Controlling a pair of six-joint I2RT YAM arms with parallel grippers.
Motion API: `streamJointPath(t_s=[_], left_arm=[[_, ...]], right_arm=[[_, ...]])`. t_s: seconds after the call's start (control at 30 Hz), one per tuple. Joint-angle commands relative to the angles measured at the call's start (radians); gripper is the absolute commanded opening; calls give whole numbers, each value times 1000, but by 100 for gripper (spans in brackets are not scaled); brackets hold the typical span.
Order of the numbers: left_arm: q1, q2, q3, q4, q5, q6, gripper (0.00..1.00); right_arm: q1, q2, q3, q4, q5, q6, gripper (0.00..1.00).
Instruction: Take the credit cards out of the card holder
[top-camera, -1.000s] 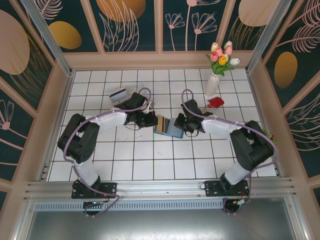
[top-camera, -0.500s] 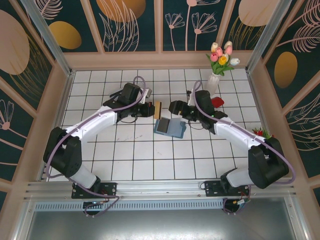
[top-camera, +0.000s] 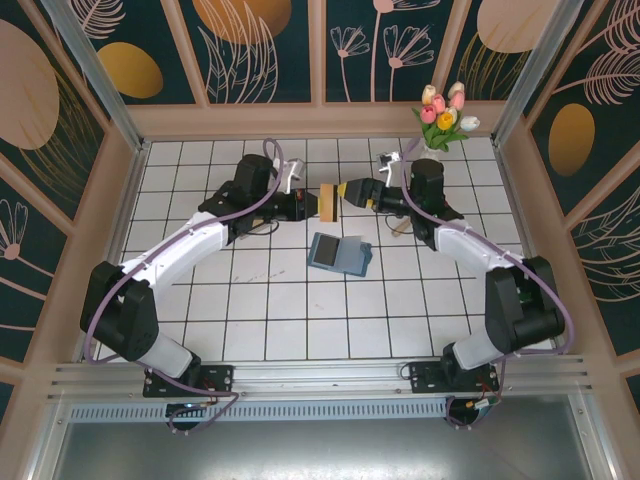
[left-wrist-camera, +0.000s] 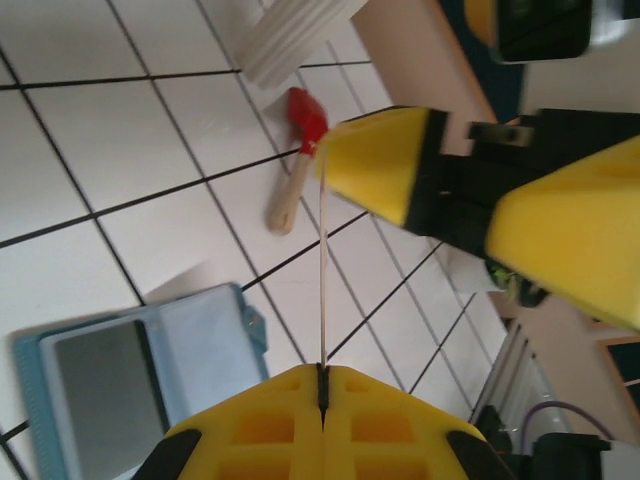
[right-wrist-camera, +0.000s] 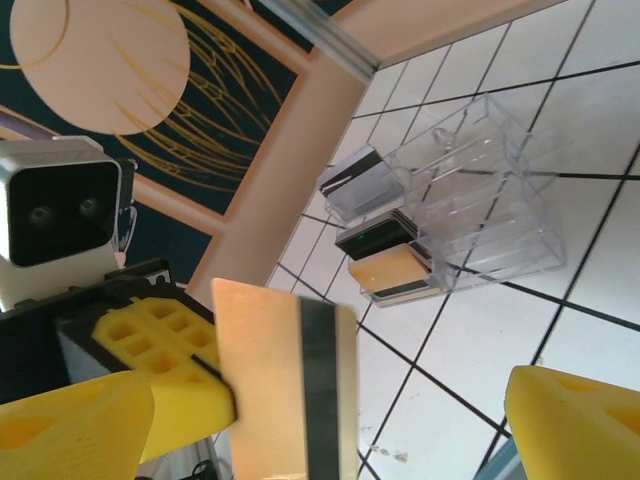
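Top external view: left arm (top-camera: 190, 245) and right arm (top-camera: 470, 245) both reach over the far half of the surface (top-camera: 260, 320), wrists nearly meeting. Card holder (top-camera: 338, 252) lies open and flat near mid-surface, in front of both wrists and apart from them. Whether its grey pockets hold more, I cannot tell. Left fingers (left-wrist-camera: 260, 435) are pinched on one edge of a tan credit card (top-camera: 327, 201), held aloft. Right fingers (right-wrist-camera: 75, 425) stand wide, one either side of the card's free end, gripping nothing. Judgement: this card is out and wants passing to the right gripper; the other credit cards (right-wrist-camera: 385, 265) stand in the clear box's slots. Right should close on the free end to take it from the left. An edge pinch lets the card pivot, so hold steady, release once the right has it. Room: dark teal wall panels (top-camera: 280, 70) with gold and pink leaf motifs, tan framing. Surface is white tile with a dark grid. Vase (top-camera: 424, 168) of tulips (top-camera: 445, 108) stands far right, and a red-headed, wooden-handled tool (left-wrist-camera: 297, 165) lies near it.
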Motion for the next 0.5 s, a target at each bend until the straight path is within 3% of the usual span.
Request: streamJointPath(t_s=[0.0, 0.13, 0.47], left_arm=[[16, 8, 1, 125, 108, -96, 0], [27, -3, -50, 208, 184, -154, 0], [63, -11, -91, 268, 322, -188, 0]], right_arm=[[-1, 61, 58, 77, -136, 18, 91], [1, 92, 45, 277, -223, 148, 84], [0, 105, 68, 389, -332, 255, 47]])
